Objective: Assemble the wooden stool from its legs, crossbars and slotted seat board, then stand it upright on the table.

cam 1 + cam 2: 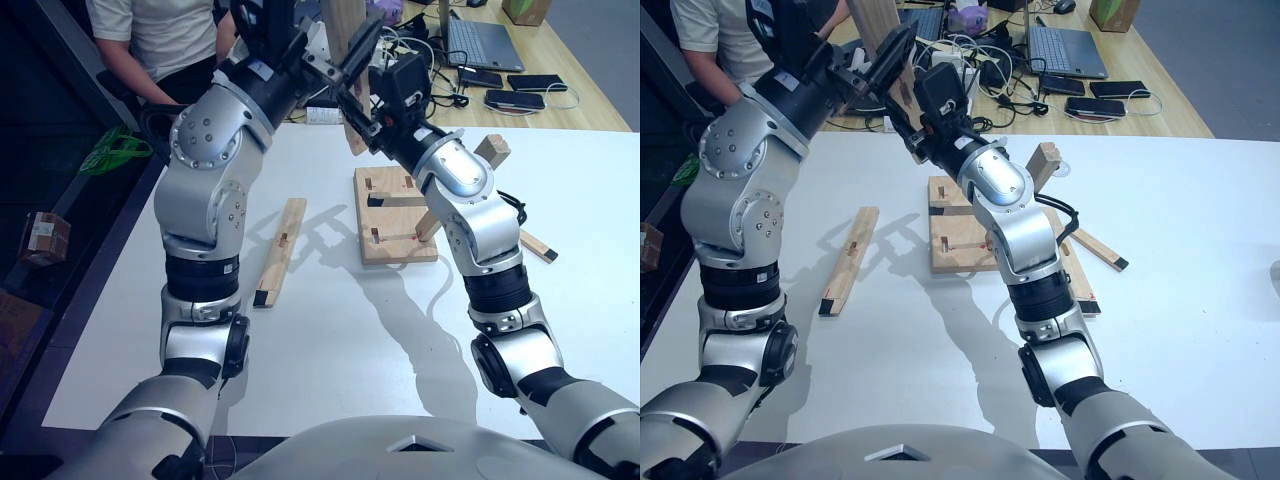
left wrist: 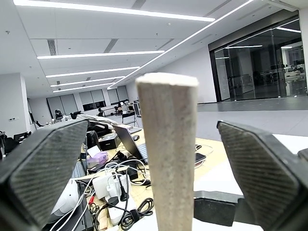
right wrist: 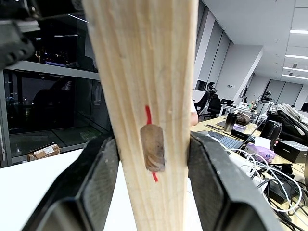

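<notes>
A wooden leg (image 1: 345, 25) stands upright in the air above the table's far edge. My right gripper (image 1: 366, 112) is shut on its lower part; the pads (image 3: 98, 187) press both sides of the leg (image 3: 144, 72) beside a red-marked slot. My left gripper (image 1: 335, 55) is open around the leg's upper part, its pads (image 2: 43, 163) clear of the wood (image 2: 167, 154). The slotted seat board (image 1: 395, 245) lies flat with a crossbar (image 1: 395, 199) on it. Another leg (image 1: 280, 250) lies to its left.
A wooden piece (image 1: 492, 150) sticks up behind my right arm, and a short bar (image 1: 535, 245) lies right of the board. A desk behind carries a laptop (image 1: 480, 40), phones (image 1: 512, 98) and cables. A person sits at the far left corner.
</notes>
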Action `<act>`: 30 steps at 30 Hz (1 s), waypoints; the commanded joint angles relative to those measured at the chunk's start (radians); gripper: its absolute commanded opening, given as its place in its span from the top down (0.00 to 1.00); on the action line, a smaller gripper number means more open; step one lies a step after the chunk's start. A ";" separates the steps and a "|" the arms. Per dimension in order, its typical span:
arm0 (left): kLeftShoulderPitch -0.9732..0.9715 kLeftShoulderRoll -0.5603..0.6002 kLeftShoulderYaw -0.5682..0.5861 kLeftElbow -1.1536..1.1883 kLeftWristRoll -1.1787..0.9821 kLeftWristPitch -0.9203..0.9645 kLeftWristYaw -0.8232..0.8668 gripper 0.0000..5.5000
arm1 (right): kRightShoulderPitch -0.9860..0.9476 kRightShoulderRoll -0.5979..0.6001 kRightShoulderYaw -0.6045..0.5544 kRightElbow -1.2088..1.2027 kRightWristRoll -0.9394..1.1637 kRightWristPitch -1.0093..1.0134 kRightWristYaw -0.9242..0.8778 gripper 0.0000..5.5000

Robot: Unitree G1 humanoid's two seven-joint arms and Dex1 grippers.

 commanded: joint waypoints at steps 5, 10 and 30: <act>-0.098 -0.073 0.140 0.010 -0.066 -0.009 0.123 0.12 | -0.080 0.048 -0.127 0.044 -0.001 -0.045 -0.136 0.63; -0.196 -0.092 0.254 0.026 -0.123 -0.010 0.244 0.12 | -0.178 0.030 -0.257 0.051 0.054 -0.040 -0.202 0.63; -0.047 -0.056 0.302 0.090 -0.046 -0.036 0.356 0.12 | 0.096 -0.072 -0.382 -0.334 0.759 0.522 0.023 0.63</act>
